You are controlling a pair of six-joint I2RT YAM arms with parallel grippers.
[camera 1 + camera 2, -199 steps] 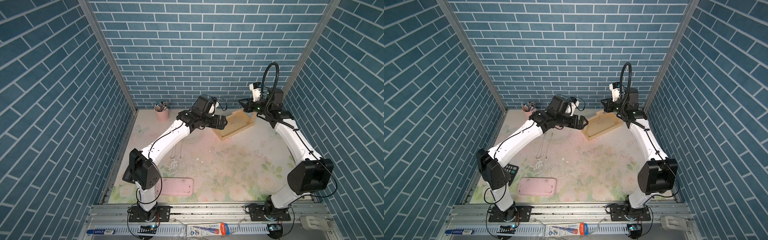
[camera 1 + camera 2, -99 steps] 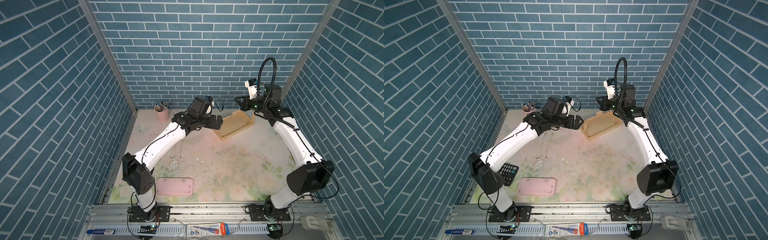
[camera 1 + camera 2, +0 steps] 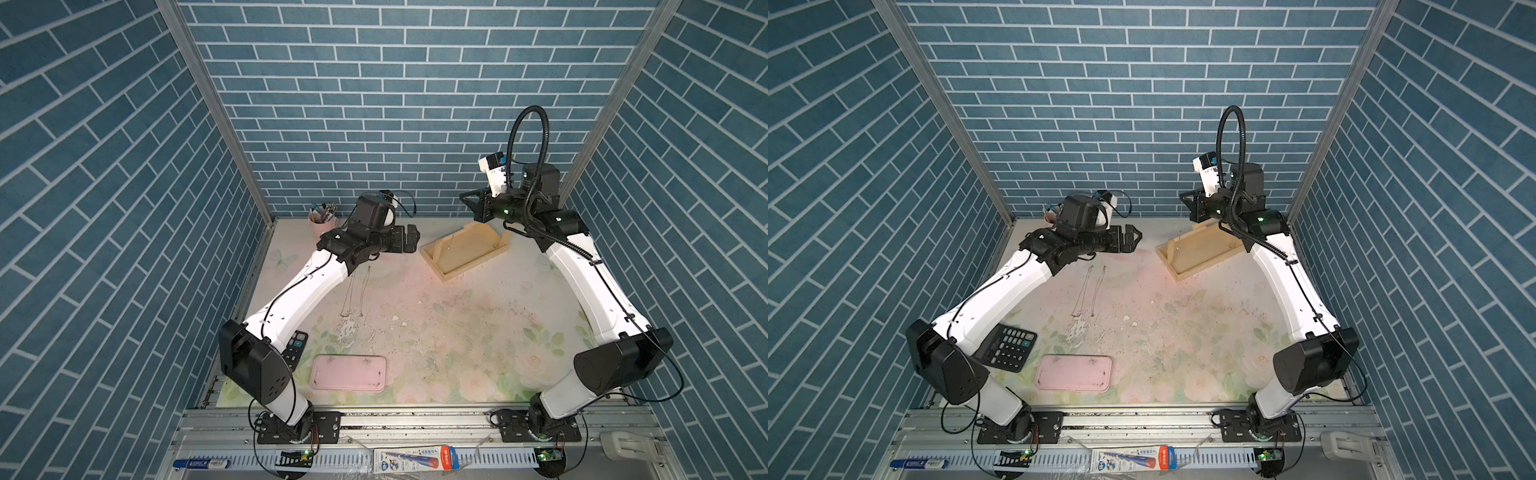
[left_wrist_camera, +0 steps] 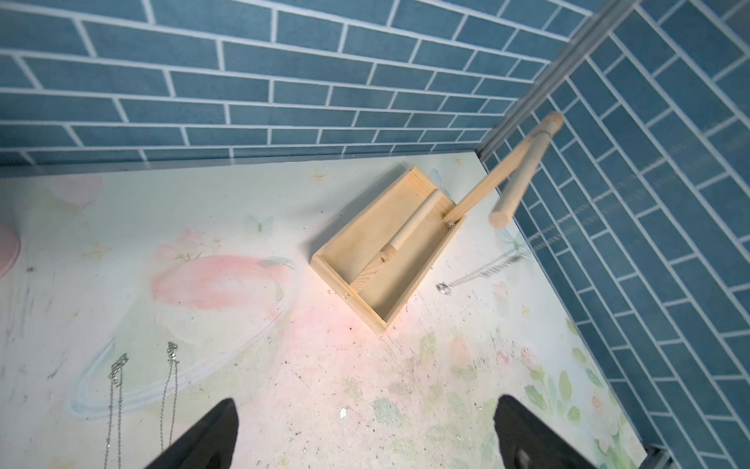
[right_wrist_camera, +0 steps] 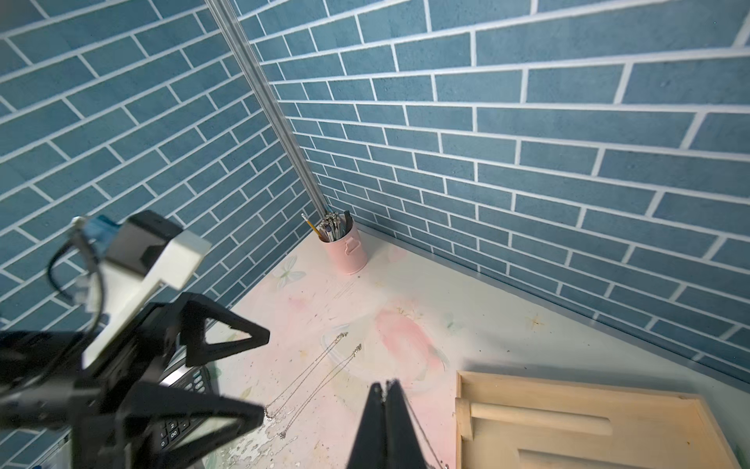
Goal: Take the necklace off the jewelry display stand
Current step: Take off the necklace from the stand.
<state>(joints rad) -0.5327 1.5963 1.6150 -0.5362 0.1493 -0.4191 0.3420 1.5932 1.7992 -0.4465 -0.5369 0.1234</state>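
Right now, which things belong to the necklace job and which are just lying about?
Job: jewelry display stand; necklace hanging from the shut right end effector.
Lying about: pink pencil cup; calculator; pink tray; two necklaces flat on the table.

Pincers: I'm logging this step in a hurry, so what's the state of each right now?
Left pincer: open, holding nothing.
Right pincer: shut on the necklace, its thin chain trailing from the tips.
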